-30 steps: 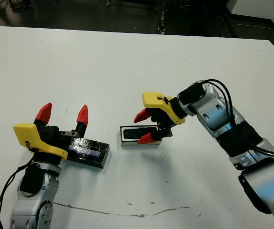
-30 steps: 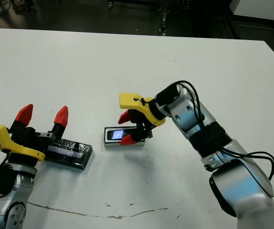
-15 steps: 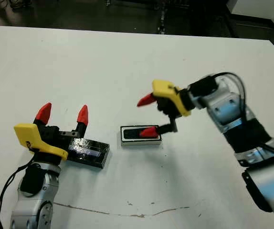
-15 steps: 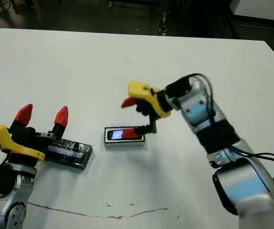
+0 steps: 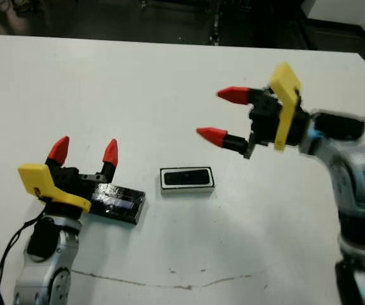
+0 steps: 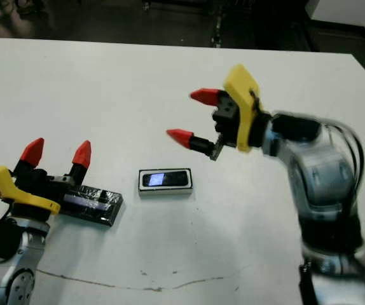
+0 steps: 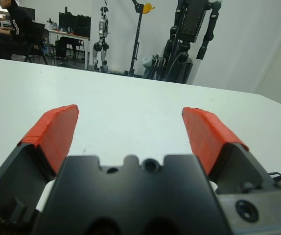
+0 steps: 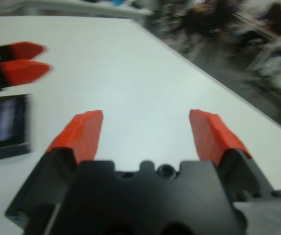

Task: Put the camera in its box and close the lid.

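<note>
Your slim black camera [image 5: 187, 176] already lies in the white-walled box [image 5: 187, 188]; with both jaws wide and empty, the glossy black lid [image 5: 116, 204] still needs fitting.

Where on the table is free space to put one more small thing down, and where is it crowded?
Bare: the whole far half of the table, behind the box and lid; also the near right part, between the box and the right arm. Crowded: the near left, where the open left pincer sits at the lid. The gap between lid and box is narrow.
</note>
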Motion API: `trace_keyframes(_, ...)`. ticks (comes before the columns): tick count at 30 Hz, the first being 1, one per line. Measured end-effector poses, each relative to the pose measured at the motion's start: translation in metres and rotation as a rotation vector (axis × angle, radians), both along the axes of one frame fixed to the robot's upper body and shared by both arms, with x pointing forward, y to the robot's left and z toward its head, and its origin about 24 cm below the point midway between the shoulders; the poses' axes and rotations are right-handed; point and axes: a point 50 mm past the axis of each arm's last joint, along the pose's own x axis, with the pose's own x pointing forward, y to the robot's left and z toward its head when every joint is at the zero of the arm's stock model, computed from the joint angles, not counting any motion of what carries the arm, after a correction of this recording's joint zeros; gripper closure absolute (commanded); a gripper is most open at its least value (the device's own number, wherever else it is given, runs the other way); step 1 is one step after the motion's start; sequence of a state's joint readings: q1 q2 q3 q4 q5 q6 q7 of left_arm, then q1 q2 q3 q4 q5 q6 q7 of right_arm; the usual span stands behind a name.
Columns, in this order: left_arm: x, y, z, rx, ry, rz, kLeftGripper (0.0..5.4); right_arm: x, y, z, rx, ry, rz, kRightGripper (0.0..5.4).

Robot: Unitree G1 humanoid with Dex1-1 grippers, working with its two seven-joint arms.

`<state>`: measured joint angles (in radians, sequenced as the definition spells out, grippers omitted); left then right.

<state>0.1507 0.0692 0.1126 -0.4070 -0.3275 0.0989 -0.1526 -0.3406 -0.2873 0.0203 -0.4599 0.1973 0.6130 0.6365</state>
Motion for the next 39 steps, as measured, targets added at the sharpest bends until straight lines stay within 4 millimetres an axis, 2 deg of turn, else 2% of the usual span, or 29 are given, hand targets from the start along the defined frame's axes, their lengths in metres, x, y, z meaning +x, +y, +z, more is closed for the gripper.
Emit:
trace_keyframes(4, 0.000, 0.000, 0.000, 0.001, 0.000, -0.002, 0.00, -0.011, 0.000, -0.024, 0.050, -0.046, -0.109, 2.05)
trace_keyframes(9, 0.000, -0.001, 0.000, 0.001, 0.000, -0.003, 0.00, -0.025, 0.007, -0.051, 0.086, -0.053, -0.166, 2.91)
trace_keyframes(19, 0.000, -0.001, 0.000, 0.001, 0.000, -0.003, 0.00, -0.035, 0.018, -0.075, 0.070, -0.039, -0.207, 4.60)
trace_keyframes(24, 0.000, -0.001, 0.000, 0.002, 0.000, -0.003, 0.00, -0.035, 0.020, -0.077, 0.051, -0.044, -0.207, 5.39)
trace_keyframes(39, 0.000, -0.001, 0.000, -0.001, 0.001, -0.004, 0.00, -0.032, 0.030, -0.082, 0.017, -0.062, -0.170, 5.39)
